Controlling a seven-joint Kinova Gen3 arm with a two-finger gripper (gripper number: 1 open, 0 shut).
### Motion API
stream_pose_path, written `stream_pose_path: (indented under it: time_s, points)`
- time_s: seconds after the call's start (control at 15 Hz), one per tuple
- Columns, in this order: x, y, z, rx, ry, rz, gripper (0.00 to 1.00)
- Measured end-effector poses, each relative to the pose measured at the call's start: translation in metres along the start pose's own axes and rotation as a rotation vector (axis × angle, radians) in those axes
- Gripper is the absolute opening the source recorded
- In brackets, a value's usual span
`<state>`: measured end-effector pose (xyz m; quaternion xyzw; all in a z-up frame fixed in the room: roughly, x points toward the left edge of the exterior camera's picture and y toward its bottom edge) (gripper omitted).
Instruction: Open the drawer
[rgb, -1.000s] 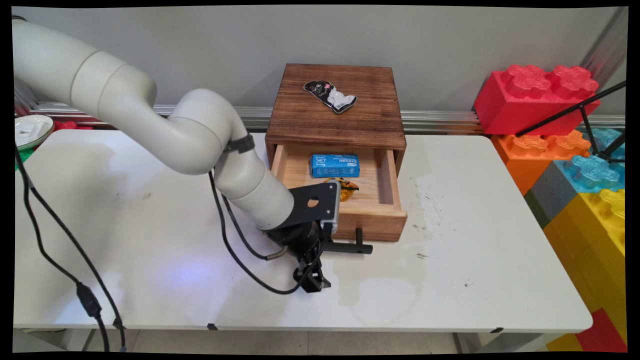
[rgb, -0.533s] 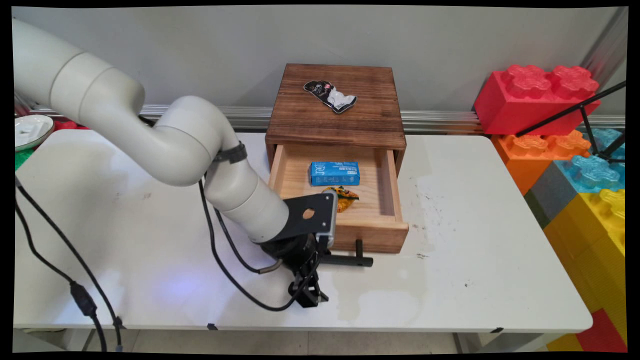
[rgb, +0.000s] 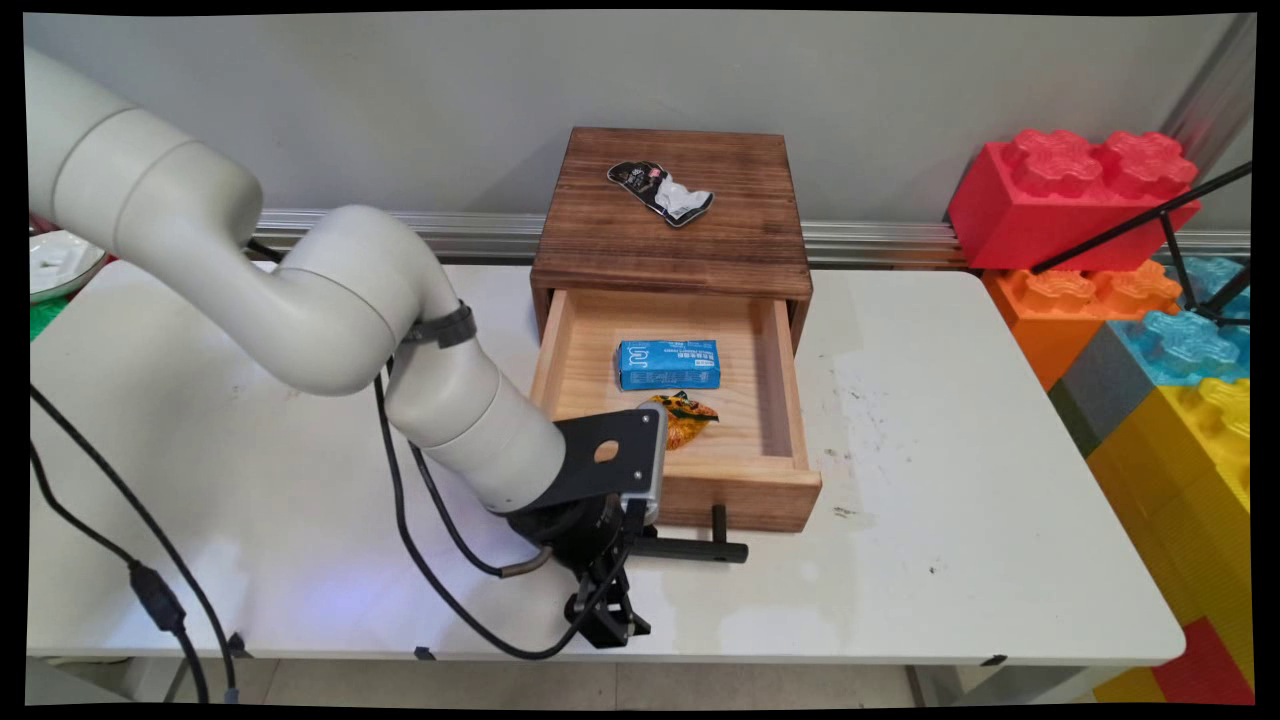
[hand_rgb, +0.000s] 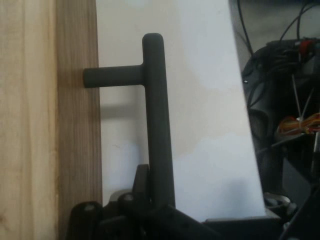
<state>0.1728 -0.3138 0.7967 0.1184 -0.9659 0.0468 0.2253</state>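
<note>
1. Reaching in from the upper left, the white arm bends down at its elbow and ends low over the table, its wrist slanting steeply down at the left of the drawer's front.
2. Its gripper is closed on the left end of the black handle; in the hand view the bar runs straight up from between the fingers, which press against it on both sides.
3. One post joins the bar to the wooden drawer front, near the bar's far end.
4. One drawer stands pulled out of one dark wooden box, beyond the fingers.
5. Two things lie inside it: one blue packet farther from the fingers and one orange wrapper nearer them, partly behind the wrist.
6. One black-and-white wrapper lies on the box's top, well apart from the fingers.
7. Big toy bricks are stacked far off to the right.
</note>
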Motion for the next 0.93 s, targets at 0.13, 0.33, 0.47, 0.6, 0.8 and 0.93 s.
stream_pose_path:
  time_s: [0.13,0.33,0.47,0.6,0.8,0.93]
  points:
    - [0.000,0.004,-0.001,-0.004,0.002,-0.002,1.00]
    - [0.000,0.009,-0.003,-0.009,0.006,-0.006,1.00]
    - [0.000,0.012,-0.004,-0.013,0.010,-0.011,1.00]
    - [0.000,0.016,-0.006,-0.015,0.015,-0.015,1.00]
    - [-0.002,0.021,-0.010,-0.018,0.022,-0.018,1.00]
    - [-0.003,0.022,-0.014,-0.018,0.027,-0.018,1.00]
